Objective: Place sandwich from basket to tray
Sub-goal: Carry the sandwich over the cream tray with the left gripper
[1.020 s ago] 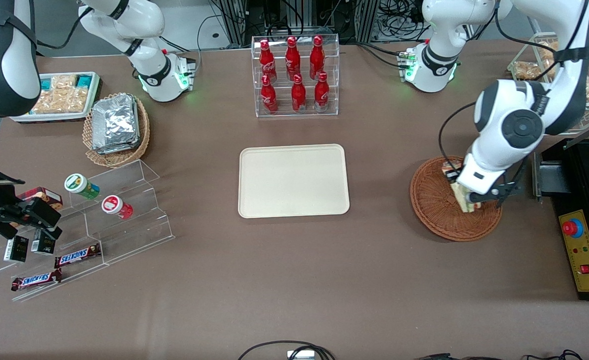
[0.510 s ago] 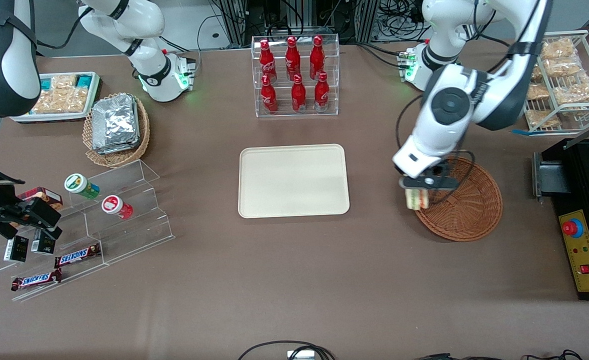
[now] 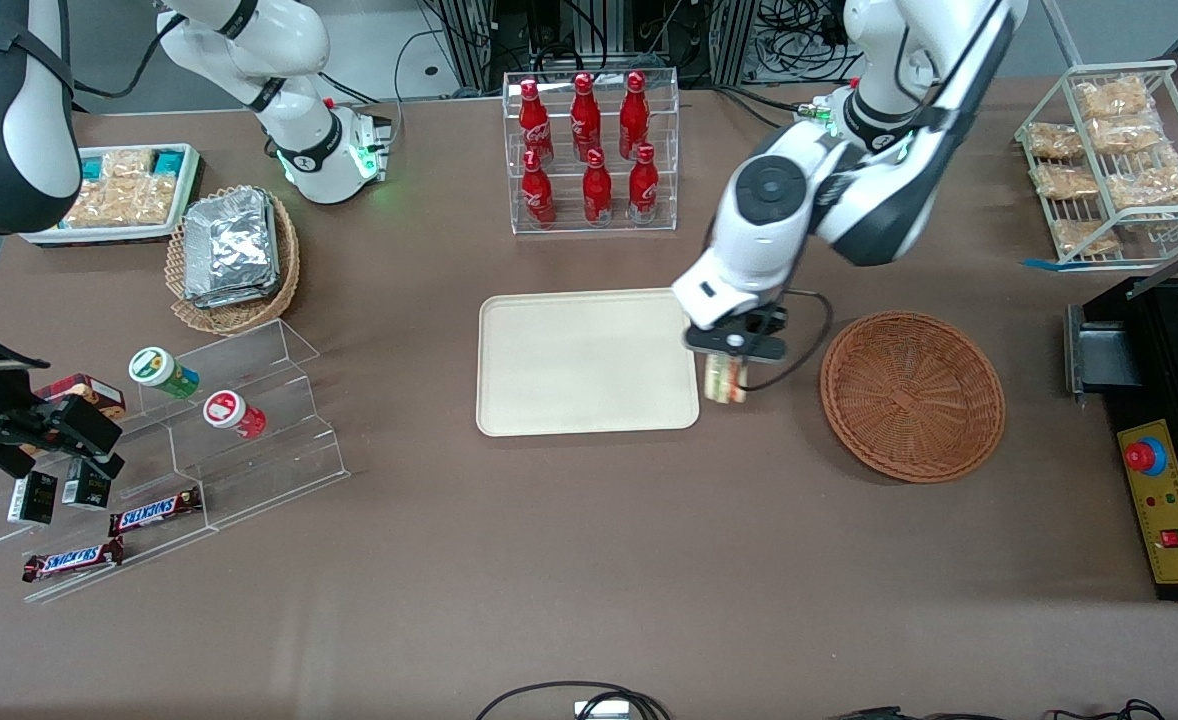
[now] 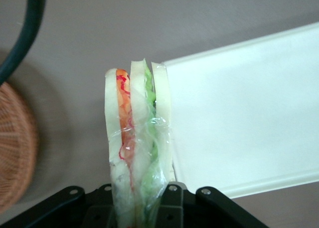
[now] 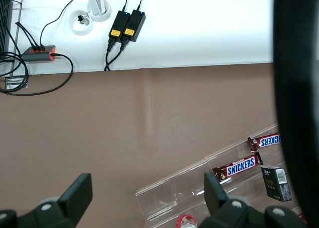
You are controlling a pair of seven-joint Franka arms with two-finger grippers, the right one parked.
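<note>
My gripper (image 3: 725, 368) hangs in the air between the cream tray (image 3: 569, 340) and the reddish-brown wicker basket (image 3: 911, 395), just off the tray's short edge. It is shut on the sandwich (image 3: 724, 382), a wrapped wedge of pale bread with orange, red and green filling. In the left wrist view the sandwich (image 4: 137, 138) stands upright from the gripper (image 4: 138, 208), with the tray (image 4: 239, 123) on one side of it and the basket (image 4: 15, 148) on the other. The basket holds nothing.
A clear rack of red bottles (image 3: 589, 150) stands farther from the front camera than the tray. A wire rack of snack bags (image 3: 1114, 150) and a black control box (image 3: 1164, 500) sit at the working arm's end. Acrylic steps with snacks (image 3: 179, 440) lie toward the parked arm's end.
The gripper has lifted the sandwich out of the basket and carried it sideways to the tray's edge. The basket is left with nothing in it.
</note>
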